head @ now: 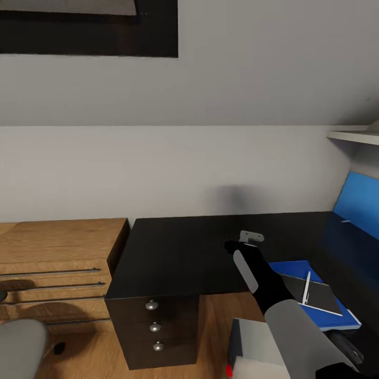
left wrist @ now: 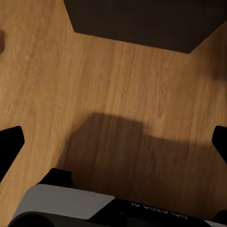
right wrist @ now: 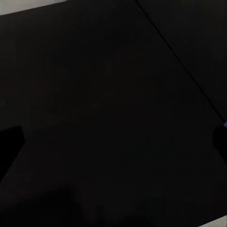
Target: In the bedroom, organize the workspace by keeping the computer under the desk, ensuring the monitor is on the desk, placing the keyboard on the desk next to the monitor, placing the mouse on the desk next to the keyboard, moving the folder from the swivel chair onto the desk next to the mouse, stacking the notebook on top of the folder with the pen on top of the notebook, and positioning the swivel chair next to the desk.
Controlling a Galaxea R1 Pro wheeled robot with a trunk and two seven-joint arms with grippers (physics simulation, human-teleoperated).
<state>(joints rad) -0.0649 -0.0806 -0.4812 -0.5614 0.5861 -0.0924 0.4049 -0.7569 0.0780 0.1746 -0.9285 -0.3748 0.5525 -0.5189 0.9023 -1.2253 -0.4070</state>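
Observation:
The blue folder (head: 295,268) lies on the black desk (head: 342,263) at the right of the head view. The dark notebook (head: 318,296) rests on it, and a white pen (head: 306,287) lies on the notebook. My right gripper (head: 243,241) hovers over the black top just left of the folder. In the right wrist view its fingertips (right wrist: 10,142) stand wide apart over the black surface, so it is open and empty. The grey computer (head: 258,342), with its red light, stands on the floor below the top's front edge. My left gripper (left wrist: 113,142) is open above the wood floor.
A black drawer cabinet (head: 152,326) with three round knobs stands left of the computer. A low light-wood chest of drawers (head: 58,247) sits further left against the wall. A blue panel (head: 360,202) backs the desk, and a white shelf (head: 352,137) juts out above it.

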